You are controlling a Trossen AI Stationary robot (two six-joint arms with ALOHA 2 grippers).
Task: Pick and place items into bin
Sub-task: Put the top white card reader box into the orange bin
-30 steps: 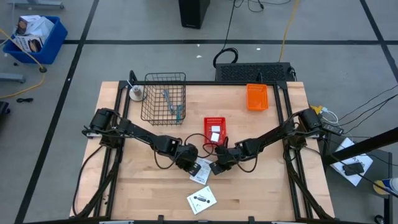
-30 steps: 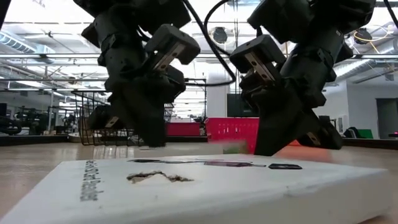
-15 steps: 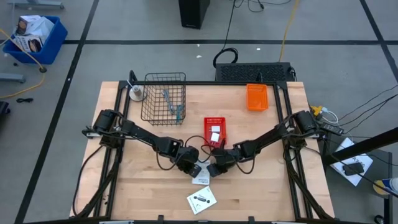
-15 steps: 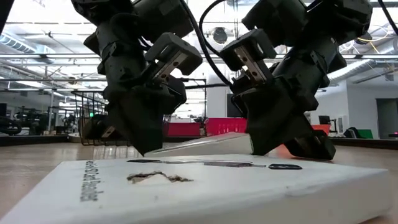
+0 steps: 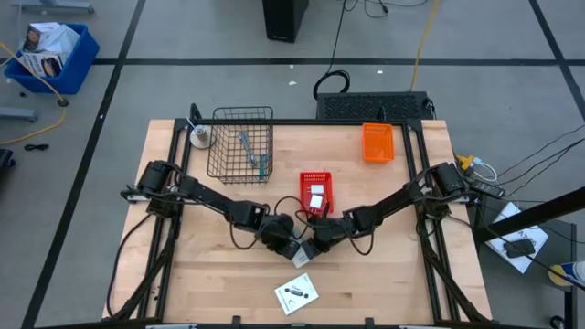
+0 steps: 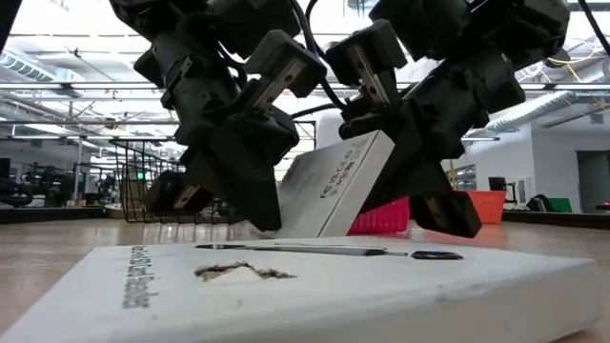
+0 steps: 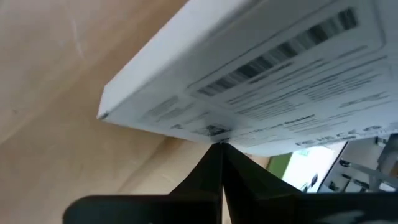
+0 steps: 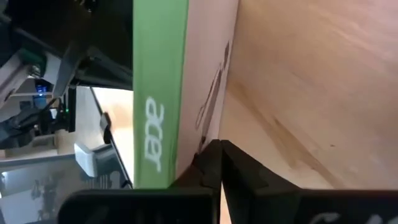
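One flat white printed packet (image 6: 334, 186) stands tipped up on its lower edge (image 6: 281, 232) at mid-table, between my two grippers; it also shows in the high view (image 5: 301, 247). My left gripper (image 5: 291, 239) is shut at its left side, and my right gripper (image 5: 315, 243) is shut at its right side. The second white packet (image 5: 295, 292) lies flat nearer the front edge. A teal stick (image 5: 262, 164) and a grey tool (image 5: 246, 146) lie in the wire basket (image 5: 219, 146). Small white blocks (image 5: 316, 196) lie in the red bin (image 5: 315, 178). My left gripper touches the packet's barcode-printed face (image 7: 249, 134) with its shut fingertips (image 7: 219, 155), near one edge of that face. The packet stands steeply tilted with its lower edge on the table. My right gripper touches the packet with its shut fingertips (image 8: 211, 152), on the printed front face (image 8: 214, 74), near the edge away from the green side. The fingers come low along the table from its right side. The packet's upper end leans toward this gripper.
An orange bin (image 5: 377, 143) stands at the back right. A small white round thing (image 5: 199, 137) sits left of the basket. Bare wood lies to the left and right of the flat packet at the front.
Both grippers have closed in on each other at mid-table. The packet between them, flat on the table a second ago, has been tipped up: one edge has stayed on the wood and the other has risen until the packet stands steeply tilted.
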